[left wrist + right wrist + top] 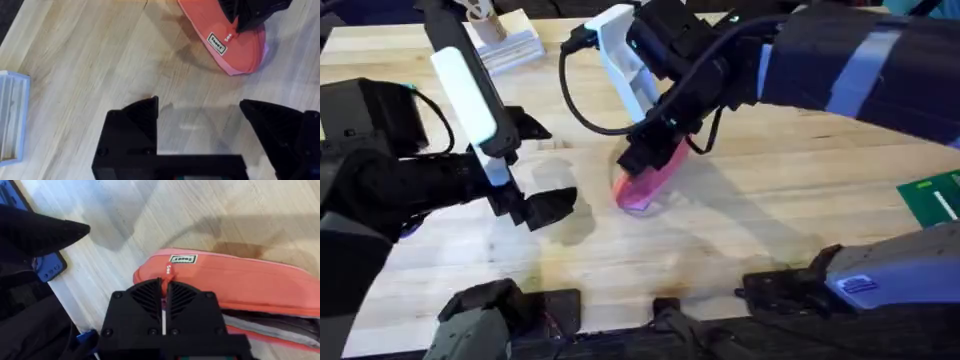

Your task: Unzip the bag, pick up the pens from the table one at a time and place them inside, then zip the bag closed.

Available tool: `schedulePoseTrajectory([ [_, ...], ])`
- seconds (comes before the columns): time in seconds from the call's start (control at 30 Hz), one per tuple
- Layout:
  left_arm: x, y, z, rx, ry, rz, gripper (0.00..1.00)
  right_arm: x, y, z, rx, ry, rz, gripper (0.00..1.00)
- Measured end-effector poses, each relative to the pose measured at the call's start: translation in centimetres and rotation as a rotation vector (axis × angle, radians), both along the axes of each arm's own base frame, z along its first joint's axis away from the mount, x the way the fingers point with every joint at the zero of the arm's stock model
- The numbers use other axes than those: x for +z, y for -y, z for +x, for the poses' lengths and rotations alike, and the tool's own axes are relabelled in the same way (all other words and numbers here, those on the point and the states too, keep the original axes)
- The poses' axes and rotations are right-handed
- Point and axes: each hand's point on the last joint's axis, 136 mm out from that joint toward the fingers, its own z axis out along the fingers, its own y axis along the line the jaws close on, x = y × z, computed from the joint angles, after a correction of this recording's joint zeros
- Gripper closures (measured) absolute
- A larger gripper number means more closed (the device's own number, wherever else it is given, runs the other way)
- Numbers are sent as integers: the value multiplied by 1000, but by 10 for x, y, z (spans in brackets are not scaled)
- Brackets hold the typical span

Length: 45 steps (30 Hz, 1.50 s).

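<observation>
The pink bag (645, 187) lies on the table (740, 210) near its middle. My right gripper (638, 160) reaches in from the upper right and sits on the bag's near end. In the right wrist view the right gripper (164, 287) is shut at the small zipper pull (168, 270), and the bag (240, 280) gapes along its zipper line beside the gripper. My left gripper (545, 208) hovers to the left of the bag, apart from it. It is open with nothing in it (197, 107), and the bag (235, 45) lies beyond it. The pens are out of view.
A white box (505, 45) stands at the back left. A green flat object (932, 195) lies at the right edge. A pale blue-white box (10, 120) sits off to the side of my left gripper. The blue object (50, 267) near the bag is part of my left arm.
</observation>
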Motion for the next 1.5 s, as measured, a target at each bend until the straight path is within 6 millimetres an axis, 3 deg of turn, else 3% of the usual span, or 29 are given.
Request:
schedulePoseTrajectory([
  [0.53, 0, 0, 0, 0, 0, 0, 8, 1, 0, 0, 0, 4, 3, 970],
  [0.77, 0, 0, 0, 0, -1, 0, 8, 25, 2, 1, -4, 66, 41, 970],
  [0.83, 1, 1, 0, -4, 1, -9, 8, 41, 1, 5, -8, 121, 75, 969],
  [1.0, 7, 15, -3, -53, -18, -117, 8, 50, -5, 13, -13, 174, 109, 969],
  [1.23, -2, 27, 0, -90, -122, -254, 8, 56, -9, 27, -50, 226, 127, 969],
  [1.5, -2, 35, 1, -158, -123, -343, 8, 58, -9, 33, -76, 248, 130, 969],
])
